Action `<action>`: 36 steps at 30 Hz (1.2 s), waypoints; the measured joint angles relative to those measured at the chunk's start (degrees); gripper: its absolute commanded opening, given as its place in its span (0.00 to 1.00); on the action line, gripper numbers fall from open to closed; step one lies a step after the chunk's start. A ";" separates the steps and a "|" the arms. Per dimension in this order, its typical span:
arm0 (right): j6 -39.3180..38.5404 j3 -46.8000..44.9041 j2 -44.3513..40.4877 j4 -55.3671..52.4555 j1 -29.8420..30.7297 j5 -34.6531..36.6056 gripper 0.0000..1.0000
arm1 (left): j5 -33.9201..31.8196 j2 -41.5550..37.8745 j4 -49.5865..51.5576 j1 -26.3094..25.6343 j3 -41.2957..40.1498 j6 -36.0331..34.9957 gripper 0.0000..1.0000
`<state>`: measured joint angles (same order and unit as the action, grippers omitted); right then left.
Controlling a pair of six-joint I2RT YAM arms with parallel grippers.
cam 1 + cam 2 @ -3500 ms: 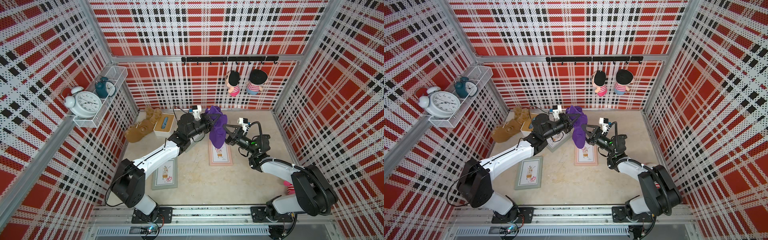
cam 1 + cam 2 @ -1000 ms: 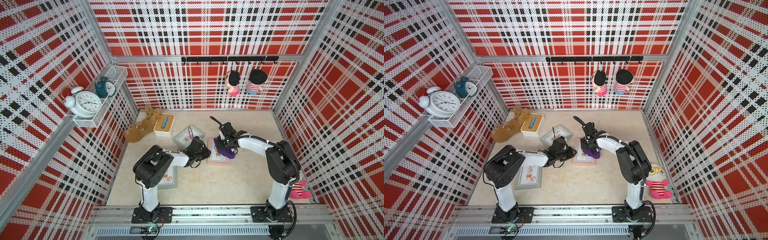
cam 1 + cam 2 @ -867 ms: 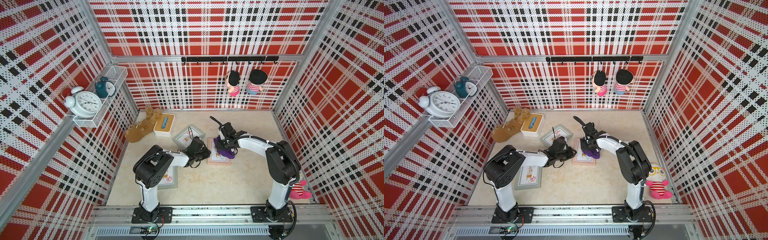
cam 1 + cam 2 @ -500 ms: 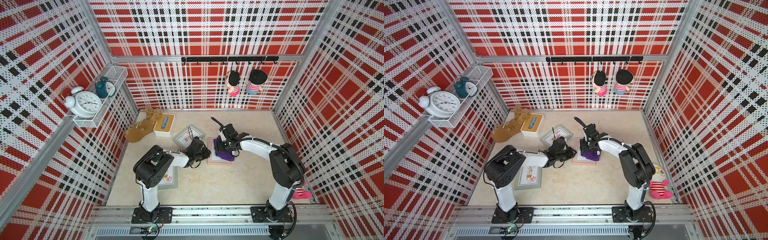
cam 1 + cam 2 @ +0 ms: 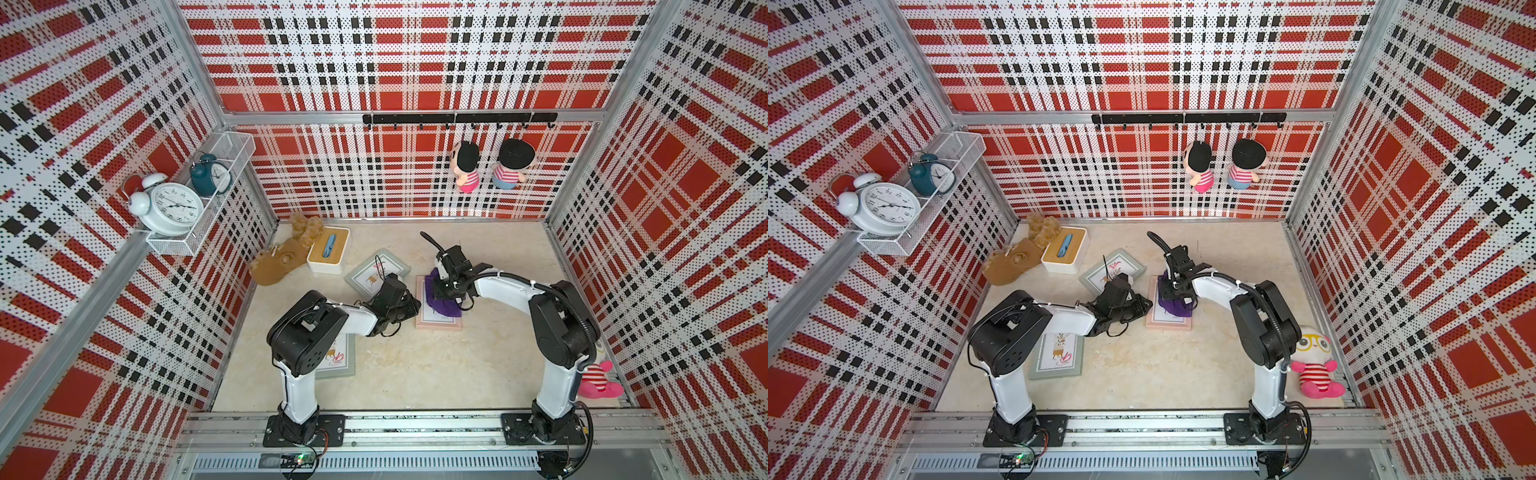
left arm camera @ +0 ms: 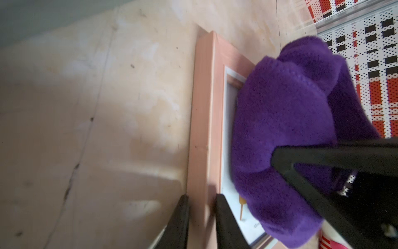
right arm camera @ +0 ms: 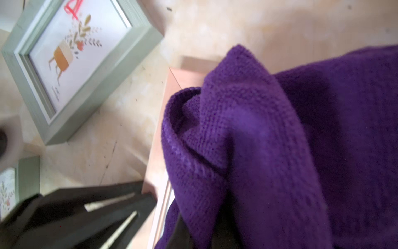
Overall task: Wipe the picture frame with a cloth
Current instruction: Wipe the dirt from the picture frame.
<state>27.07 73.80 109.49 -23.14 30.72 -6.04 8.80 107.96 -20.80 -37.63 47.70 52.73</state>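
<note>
In both top views the pink picture frame (image 5: 438, 322) (image 5: 1167, 322) lies flat at mid table. The purple cloth (image 5: 446, 307) (image 5: 1177, 307) is bunched on its glass. My right gripper (image 5: 444, 291) (image 5: 1173, 293) points down into the bunch. In the right wrist view it (image 7: 202, 232) is shut on a fold of the cloth (image 7: 280, 140), which hides most of its fingers. My left gripper (image 5: 411, 305) (image 6: 201, 207) lies low and is shut on the frame's left rail (image 6: 202, 129), with one finger (image 6: 181, 220) outside it and one on the glass side.
A green frame (image 5: 376, 274) lies just behind my left gripper, and another (image 5: 338, 361) lies under the left arm. A white tissue box (image 5: 328, 251) and a tan plush (image 5: 282, 262) sit at the back left. A striped doll (image 5: 598, 378) sits by the right arm's base.
Seconds ago my left arm held the cloth up in the air; now it lies on the pink frame. In the last second the right gripper and cloth slid slightly to the left.
</note>
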 measured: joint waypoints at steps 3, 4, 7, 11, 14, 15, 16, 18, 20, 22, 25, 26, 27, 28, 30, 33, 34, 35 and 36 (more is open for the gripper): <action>-0.15 2.43 2.10 0.07 0.94 2.43 0.06 | -0.02 0.07 -0.81 0.00 -0.33 0.44 0.24; -0.28 2.99 2.58 0.07 1.55 3.61 0.06 | -0.04 0.09 -1.03 0.00 -0.42 0.68 0.24; -0.94 4.26 3.98 0.09 3.87 8.37 0.05 | -0.07 0.09 -1.38 -0.04 -0.66 1.05 0.24; -1.84 3.69 4.09 0.85 5.66 12.98 0.03 | -0.39 0.00 -1.68 -0.42 -0.87 1.27 0.24; -2.29 -1.16 1.40 4.13 5.95 12.90 0.04 | -0.37 -0.37 -1.77 -1.14 -1.31 1.42 0.25; -2.40 -3.52 -0.13 5.40 5.95 12.26 0.04 | 0.00 -0.50 -1.77 -1.73 -1.51 1.49 0.25; -2.45 -5.79 -1.79 6.25 5.88 11.72 0.04 | 0.42 -0.61 -1.68 -2.29 -1.60 1.53 0.25; -2.51 -8.79 -4.20 6.93 5.88 11.26 0.04 | 1.16 -0.72 -1.42 -3.19 -1.68 1.84 0.24; -2.58 -9.66 -5.09 6.99 5.86 11.28 0.04 | 1.55 -0.72 -1.36 -3.65 -1.68 2.23 0.24; -2.62 -7.85 -4.04 5.73 5.79 11.54 0.03 | 1.70 -0.72 -1.31 -3.65 -1.68 2.64 0.23; -2.71 -0.96 0.48 1.70 5.75 13.73 0.02 | 1.64 -0.72 -1.40 -3.65 -1.81 3.04 0.23; -2.69 1.42 2.03 0.48 5.75 14.93 0.02 | 1.55 -0.72 -1.55 -3.63 -1.88 3.23 0.23; -2.58 3.85 3.61 -0.57 5.75 16.46 0.02 | 1.46 -0.72 -1.79 -3.58 -2.03 3.43 0.23; -2.43 6.03 5.05 -1.66 5.92 18.18 0.02 | 1.44 -0.72 -1.95 -3.56 -2.29 3.58 0.23; -2.16 7.56 6.08 -2.75 6.34 21.16 0.02 | 1.57 -0.76 -2.60 -3.58 -2.86 3.85 0.23; -1.92 7.37 6.10 -3.98 6.58 26.97 0.02 | 1.92 -0.87 -3.30 -3.63 -3.39 4.11 0.23; -1.95 7.08 6.10 -4.13 6.45 28.44 0.03 | 1.99 -0.87 -3.41 -3.63 -3.43 4.15 0.23; -1.99 6.80 6.10 -4.26 6.25 29.66 0.03 | 2.05 -0.87 -3.50 -3.63 -3.43 4.26 0.23; -2.23 6.67 6.10 -4.35 6.05 30.36 0.03 | 2.12 -0.87 -3.69 -3.63 -3.43 4.33 0.23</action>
<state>24.84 80.47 115.59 -27.49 36.77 24.32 10.92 107.09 -24.49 -41.25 44.27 57.06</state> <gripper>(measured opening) 0.107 0.227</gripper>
